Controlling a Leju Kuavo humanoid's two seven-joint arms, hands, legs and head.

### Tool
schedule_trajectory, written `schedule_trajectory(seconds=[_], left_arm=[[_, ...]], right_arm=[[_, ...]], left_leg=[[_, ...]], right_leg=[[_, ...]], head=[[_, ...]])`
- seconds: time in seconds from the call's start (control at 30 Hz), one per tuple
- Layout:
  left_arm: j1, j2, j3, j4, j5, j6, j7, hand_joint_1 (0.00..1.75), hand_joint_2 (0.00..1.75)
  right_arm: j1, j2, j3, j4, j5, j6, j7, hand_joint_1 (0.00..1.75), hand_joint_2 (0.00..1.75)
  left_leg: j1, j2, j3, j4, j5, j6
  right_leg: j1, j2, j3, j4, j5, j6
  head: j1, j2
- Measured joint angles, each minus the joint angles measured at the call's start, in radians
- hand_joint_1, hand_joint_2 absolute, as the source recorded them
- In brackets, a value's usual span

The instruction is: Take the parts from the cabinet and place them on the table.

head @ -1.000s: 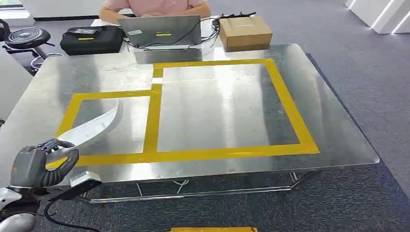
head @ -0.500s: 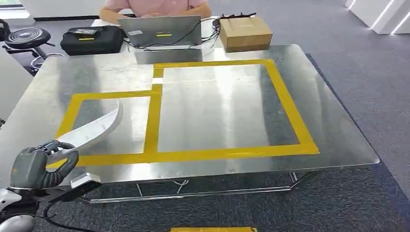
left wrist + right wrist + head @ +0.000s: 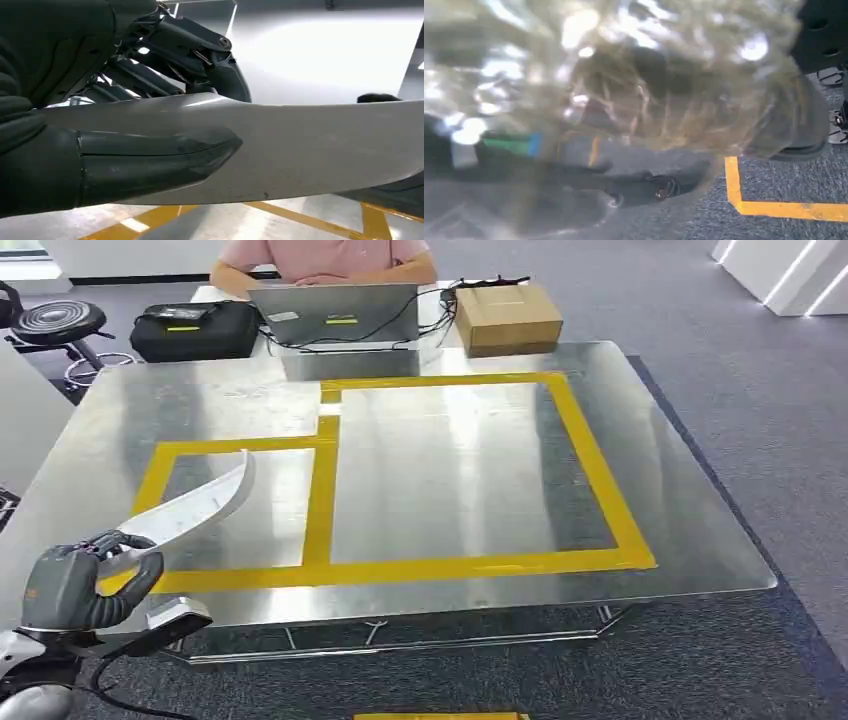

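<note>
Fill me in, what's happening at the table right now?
The robot's left hand grips one end of a long curved silver part and holds it over the near left corner of the metal table, above the smaller yellow-taped box. The part is not yet set down. A person sits behind a laptop at the far side. The right wrist view is too blurred to read that hand.

The table [image 3: 470,460] is bare sheet metal — glossy, streaked with reflections — with matt yellow tape [image 3: 320,495] laid flat on it. The curved part [image 3: 190,510] looks like smooth, satin grey metal with fine specks, while the left hand [image 3: 75,585] gripping it is matt dark plastic. Behind sit a plain cardboard box [image 3: 507,315] and a black fabric case [image 3: 190,330] — the floor [image 3: 760,390] is rough grey carpet.
</note>
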Motion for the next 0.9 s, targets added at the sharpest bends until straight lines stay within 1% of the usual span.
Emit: schedule_trajectory(seconds=[0.13, 0.3, 0.57, 0.67, 0.7, 0.9], left_arm=[[0.0, 0.0, -0.001, 0.0, 0.0, 0.0, 0.0, 1.75, 1.75], [0.0, 0.0, -0.001, 0.0, 0.0, 0.0, 0.0, 1.75, 1.75], [0.0, 0.0, -0.002, 0.0, 0.001, 0.0, 0.002, 1.75, 1.75], [0.0, -0.001, -0.002, 0.0, 0.003, 0.0, 0.003, 1.75, 1.75], [0.0, -0.001, -0.002, 0.0, 0.003, 0.0, 0.003, 1.75, 1.75], [0.0, -0.001, -0.002, 0.0, 0.003, -0.001, 0.003, 1.75, 1.75]], right_arm=[[-0.001, 0.0, 0.003, 0.0, 0.0, 0.0, 0.0, 0.0, 0.0], [-0.001, 0.0, 0.003, 0.0, 0.0, 0.0, 0.0, 0.0, 0.0], [-0.001, 0.0, 0.003, 0.0, 0.0, 0.0, 0.0, 0.0, 0.0], [0.0, 0.0, 0.003, 0.0, 0.0, 0.0, 0.0, 0.0, 0.0], [0.0, 0.0, 0.003, 0.0, 0.0, 0.0, 0.0, 0.0, 0.0], [0.0, 0.0, 0.003, 0.0, 0.0, 0.0, 0.0, 0.0, 0.0]], left_leg=[[0.0, 0.0, 0.037, -0.061, 0.025, 0.0], [0.0, 0.0, 0.077, -0.129, 0.054, 0.001], [0.0, 0.0, 0.07, -0.116, 0.05, 0.002], [-0.001, 0.0, 0.057, -0.095, 0.042, 0.002], [-0.001, 0.0, 0.052, -0.086, 0.038, 0.002], [-0.001, 0.0, 0.011, -0.015, 0.01, 0.002]], right_leg=[[0.0, 0.0, 0.039, -0.063, 0.027, -0.001], [0.0, 0.0, 0.081, -0.136, 0.057, 0.0], [0.0, 0.0, 0.074, -0.123, 0.054, 0.0], [0.0, 0.0, 0.06, -0.101, 0.046, 0.002], [0.0, 0.0, 0.054, -0.091, 0.042, 0.001], [0.0, 0.0, 0.013, -0.019, 0.013, 0.0]], head=[[0.001, 0.0], [0.0, 0.0], [0.001, 0.0], [0.0, 0.0], [0.001, 0.0], [0.0, 0.0]])
